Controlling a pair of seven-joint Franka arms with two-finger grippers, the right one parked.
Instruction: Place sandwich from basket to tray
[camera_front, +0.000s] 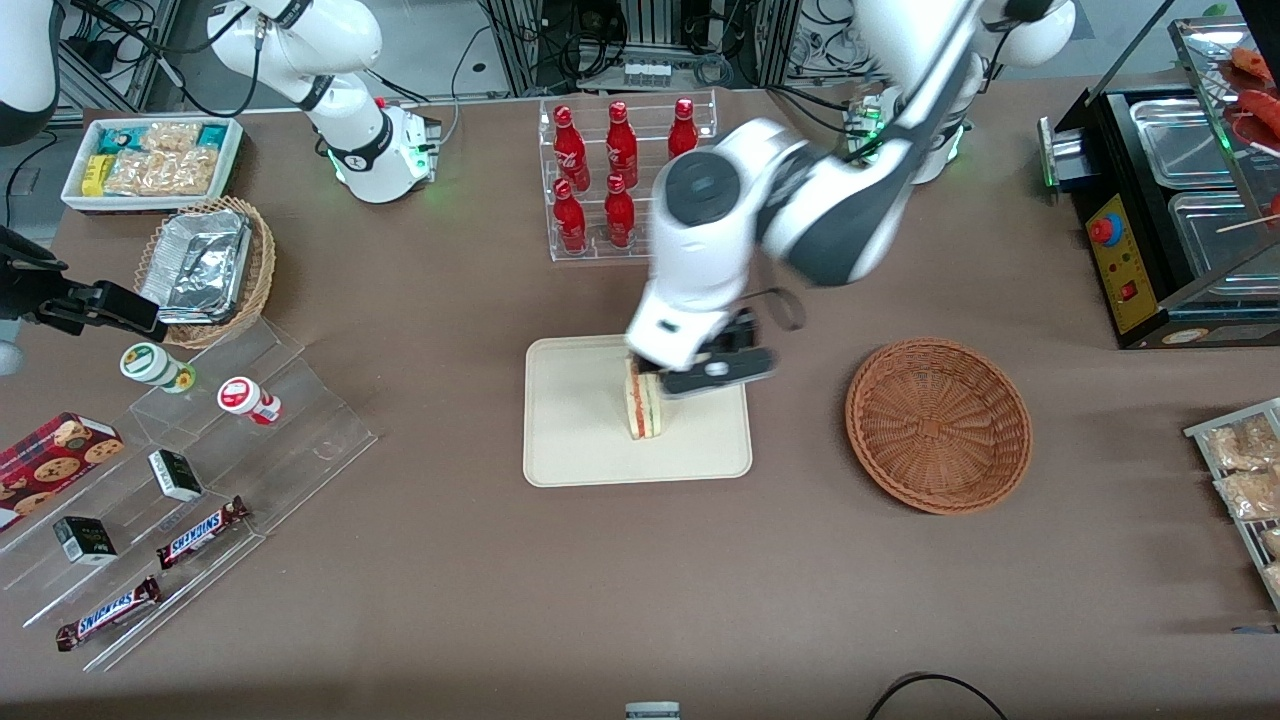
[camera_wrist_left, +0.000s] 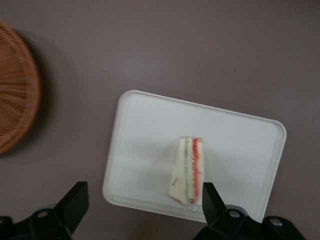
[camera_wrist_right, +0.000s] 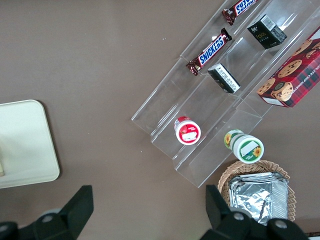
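Hand (camera_wrist_left: 142, 200) hovers wide open, holding nothing, above sandwich (camera_wrist_left: 187, 170) lying on tray (camera_wrist_left: 240, 145).

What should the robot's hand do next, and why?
Probably lift straight up and away. The sandwich already rests on the tray, the basket is empty, and the hand hangs open above the sandwich, not gripping it.
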